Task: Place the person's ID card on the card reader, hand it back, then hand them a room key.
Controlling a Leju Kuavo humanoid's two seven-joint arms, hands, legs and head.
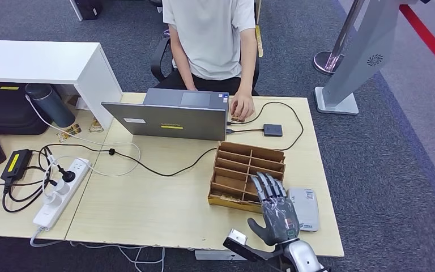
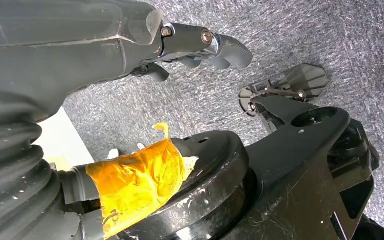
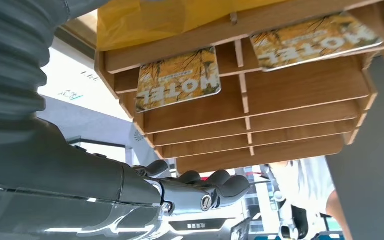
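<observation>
The right hand (image 1: pixel 276 211), fingers (image 1: pixel 266 184) spread and empty, hovers at the wooden rack (image 1: pixel 246 170), seemingly about to pinch a room key (image 3: pixel 177 80).

person's hand (image 1: pixel 242 106) over id card

Right arm: enters the head view from the lower edge.
Right hand (image 1: pixel 276 208): raised, palm down, fingers (image 1: pixel 266 184) extended and slightly apart, holding nothing.
Left hand (image 2: pixel 200 47): hangs low, fingers extended, holding nothing.
</observation>
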